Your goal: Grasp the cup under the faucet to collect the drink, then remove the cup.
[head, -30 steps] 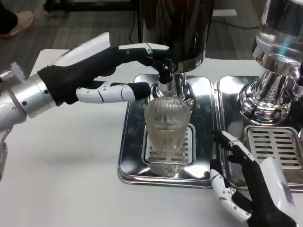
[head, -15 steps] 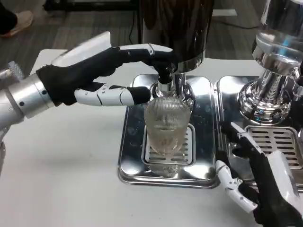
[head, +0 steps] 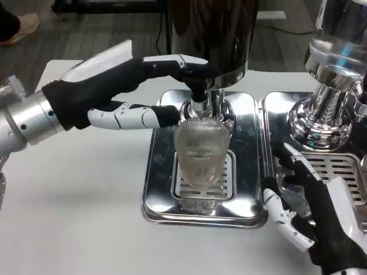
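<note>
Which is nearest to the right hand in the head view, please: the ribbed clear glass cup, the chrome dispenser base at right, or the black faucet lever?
From the right hand:
1. Ribbed clear glass cup, to its left on the drip grate.
2. Chrome dispenser base, up behind it; too close to call against the cup.
3. Black faucet lever, upper left, farthest.

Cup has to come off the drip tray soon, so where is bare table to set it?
Bare white table lies left of the drip tray, below the left hand. Right of the cup is crowded: right hand, second tray.
</note>
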Controlling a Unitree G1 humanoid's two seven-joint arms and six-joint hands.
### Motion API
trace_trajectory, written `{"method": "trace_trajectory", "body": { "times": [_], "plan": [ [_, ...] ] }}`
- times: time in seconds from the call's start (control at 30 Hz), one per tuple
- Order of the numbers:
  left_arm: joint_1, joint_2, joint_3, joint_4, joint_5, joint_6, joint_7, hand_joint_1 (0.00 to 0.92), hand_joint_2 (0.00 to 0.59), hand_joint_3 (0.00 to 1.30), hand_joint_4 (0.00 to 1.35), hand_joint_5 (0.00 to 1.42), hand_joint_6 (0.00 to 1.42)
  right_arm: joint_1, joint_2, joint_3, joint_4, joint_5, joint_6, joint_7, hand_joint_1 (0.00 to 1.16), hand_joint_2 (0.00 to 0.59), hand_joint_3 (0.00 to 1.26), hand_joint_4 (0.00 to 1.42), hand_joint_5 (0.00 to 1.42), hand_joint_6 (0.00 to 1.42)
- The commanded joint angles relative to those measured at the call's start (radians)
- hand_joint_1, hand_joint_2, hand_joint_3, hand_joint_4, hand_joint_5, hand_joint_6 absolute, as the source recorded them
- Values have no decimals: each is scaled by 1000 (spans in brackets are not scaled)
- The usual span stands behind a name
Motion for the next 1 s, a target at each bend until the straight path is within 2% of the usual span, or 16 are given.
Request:
{"method": "trace_trajectory", "body": {
  "times": [0.03, 0.3, 0.43, 0.63, 0.83, 1.0],
  "plan": [
    [28, 13, -16, -25, -3, 1, -44, 26, 102, 236, 208, 273, 255, -17, 13, -7, -21, 23, 23, 16, 466, 425, 149, 152, 159, 268],
    [42, 18, -28, -39, 5, 5, -49, 27, 102, 236, 209, 273, 255, -38, 24, -8, -33, 39, 47, 37, 430, 400, 137, 121, 136, 247],
    [49, 20, -35, -41, 6, 5, -56, 27, 102, 236, 210, 278, 255, -52, 24, -2, -30, 59, 53, 63, 408, 324, 88, 81, 115, 234],
    [55, 23, -39, -45, 7, 10, -54, 27, 102, 236, 217, 282, 255, -80, 20, 4, -26, 90, 69, 119, 402, 265, 1, 19, 79, 231],
    [58, 27, -41, -46, 6, 10, -53, 27, 102, 236, 221, 285, 255, -116, 23, 7, -11, 126, 81, 167, 435, 228, 0, 0, 64, 230],
    [59, 28, -41, -44, 5, 8, -51, 27, 102, 236, 221, 288, 255, -143, 26, 7, 9, 149, 82, 191, 456, 220, 0, 0, 29, 197]
  ]
}}
